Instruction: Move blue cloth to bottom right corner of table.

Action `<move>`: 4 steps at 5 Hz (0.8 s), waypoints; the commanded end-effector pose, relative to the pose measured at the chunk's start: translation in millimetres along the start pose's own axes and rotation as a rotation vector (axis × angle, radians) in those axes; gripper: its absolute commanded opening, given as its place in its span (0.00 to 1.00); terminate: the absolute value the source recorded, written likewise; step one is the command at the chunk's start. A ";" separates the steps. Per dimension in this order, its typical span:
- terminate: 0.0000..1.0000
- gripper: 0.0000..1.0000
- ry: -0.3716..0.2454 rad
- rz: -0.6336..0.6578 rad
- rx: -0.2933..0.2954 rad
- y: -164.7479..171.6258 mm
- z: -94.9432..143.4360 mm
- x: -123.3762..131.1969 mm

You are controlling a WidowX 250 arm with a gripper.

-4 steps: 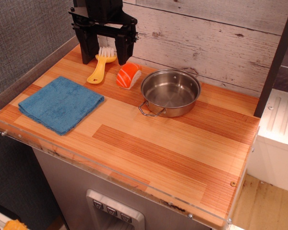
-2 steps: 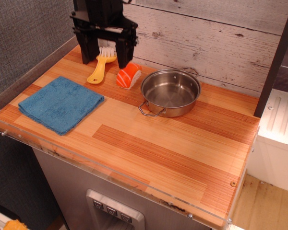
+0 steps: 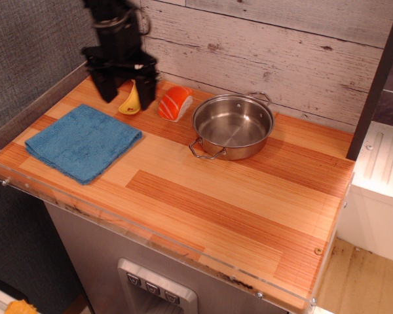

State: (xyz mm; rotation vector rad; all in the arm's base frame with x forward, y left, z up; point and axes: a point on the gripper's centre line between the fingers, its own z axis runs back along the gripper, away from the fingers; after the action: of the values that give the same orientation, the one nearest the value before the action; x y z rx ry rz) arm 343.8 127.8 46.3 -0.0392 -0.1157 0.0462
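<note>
The blue cloth (image 3: pixel 82 142) lies flat and folded on the left part of the wooden table (image 3: pixel 203 209), near the left front edge. My black gripper (image 3: pixel 126 91) hangs open and empty above the back left of the table, just behind the cloth's far edge, its jaws spread and pointing down. It does not touch the cloth. It partly hides a yellow brush behind it.
A yellow brush (image 3: pixel 130 104) and an orange-and-white sushi piece (image 3: pixel 175 103) lie at the back. A steel pot (image 3: pixel 232 125) with two handles stands right of them. A white plank wall runs along the back. A clear acrylic strip (image 3: pixel 150 235) lines the front edge.
My gripper has moved left and a little down and forward, from above the brush toward the cloth's far edge, and turned slightly. The cloth has not moved.
</note>
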 end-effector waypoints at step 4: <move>0.00 1.00 -0.110 -0.294 0.048 72.8 5.2 -43.0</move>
State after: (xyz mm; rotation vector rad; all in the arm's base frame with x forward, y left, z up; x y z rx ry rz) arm 289.1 192.9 30.7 0.0026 -0.1995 -0.2379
